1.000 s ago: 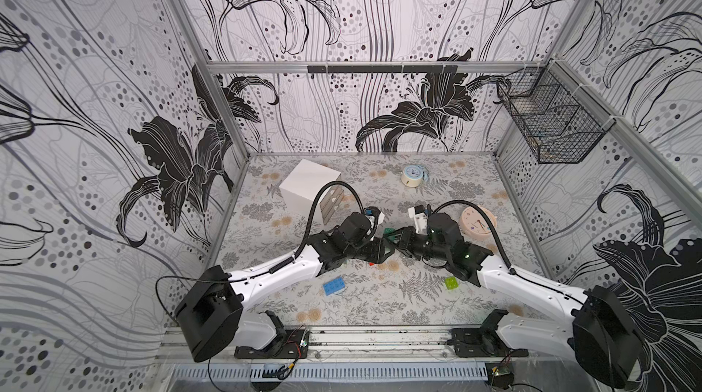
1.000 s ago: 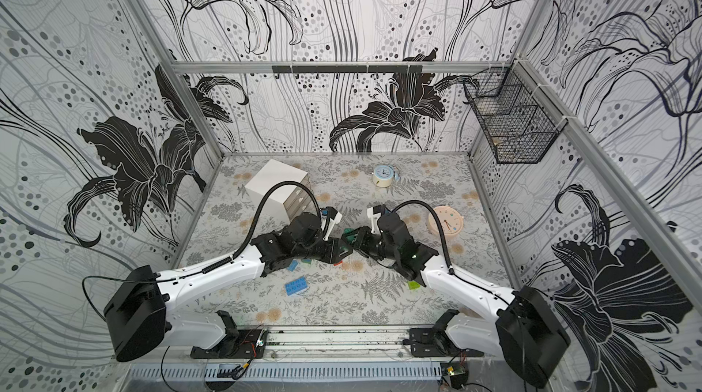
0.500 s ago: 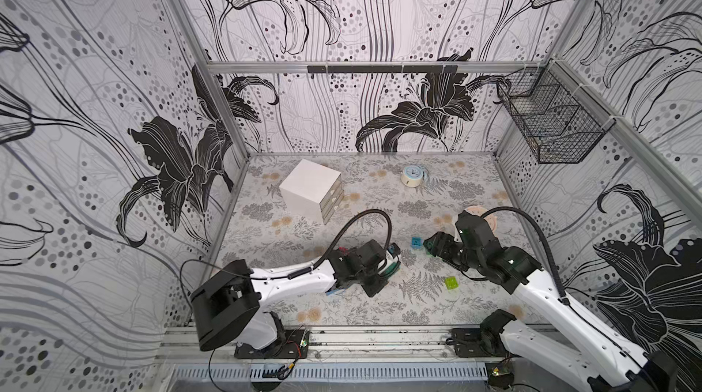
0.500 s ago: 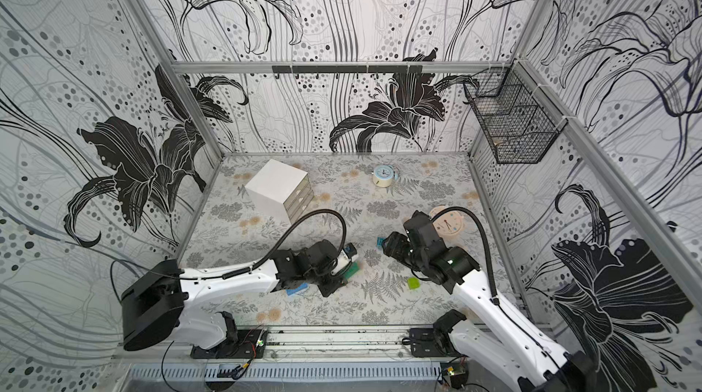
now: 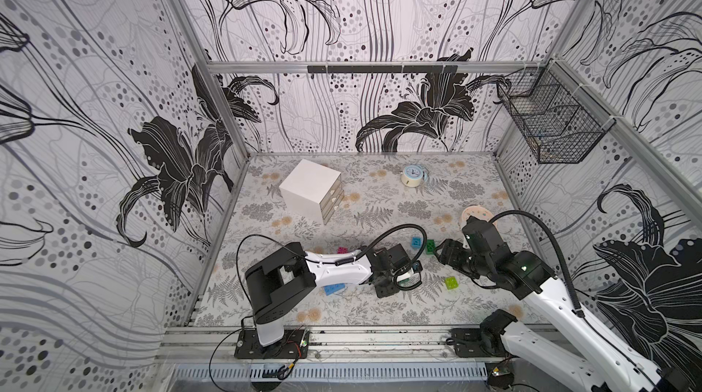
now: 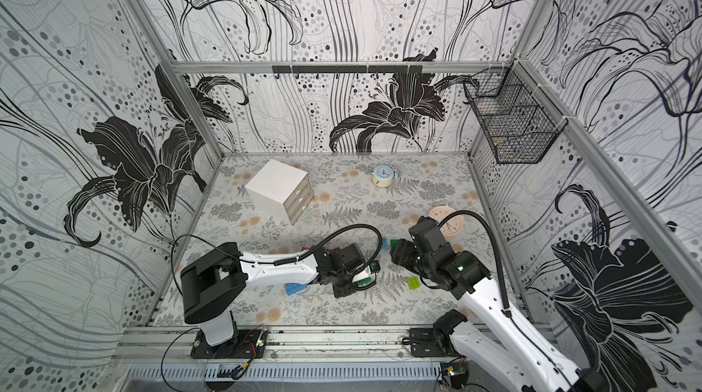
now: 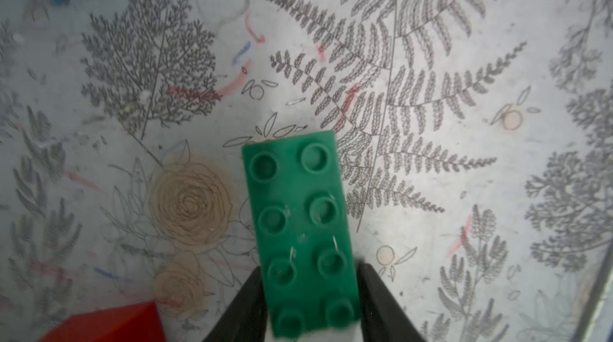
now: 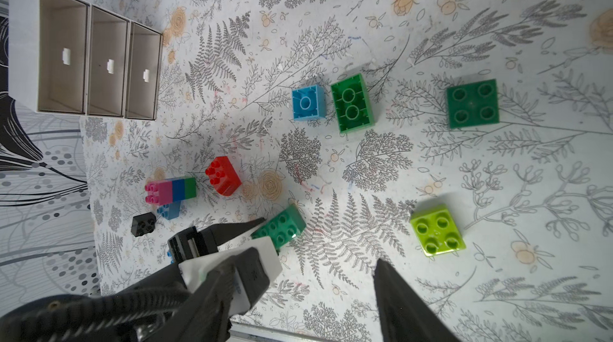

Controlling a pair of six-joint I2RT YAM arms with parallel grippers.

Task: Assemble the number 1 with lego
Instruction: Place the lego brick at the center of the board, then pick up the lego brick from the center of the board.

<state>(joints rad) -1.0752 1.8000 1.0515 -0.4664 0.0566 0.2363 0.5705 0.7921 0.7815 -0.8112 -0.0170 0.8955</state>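
- The left gripper (image 7: 310, 267) is low over the near middle of the table (image 5: 380, 306). Its 2 black fingers (image 7: 238, 317) flank one end of a dark green 2x4 brick (image 7: 298, 217) across its narrow width. The brick lies flat, studs up.
- The fingers sit right against the brick, so I cannot tell whether they are pinching it or only resting beside it.
- The right gripper (image 5: 445, 254) hangs to the right with its jaws apart and empty. The lime 2x2 brick (image 5: 451, 282) lies nearer than it.
- A pink-blue-green stack (image 8: 170, 188) stands upright farther left, with a red brick (image 8: 223, 174) beside it.
- The step in hand looks like handling the long brick as the stroke of the 1.
- To do it well, grip square across the narrow width, lift level, and line the studs up before pressing. The free gripper can brace the stack so it doesn't skid.
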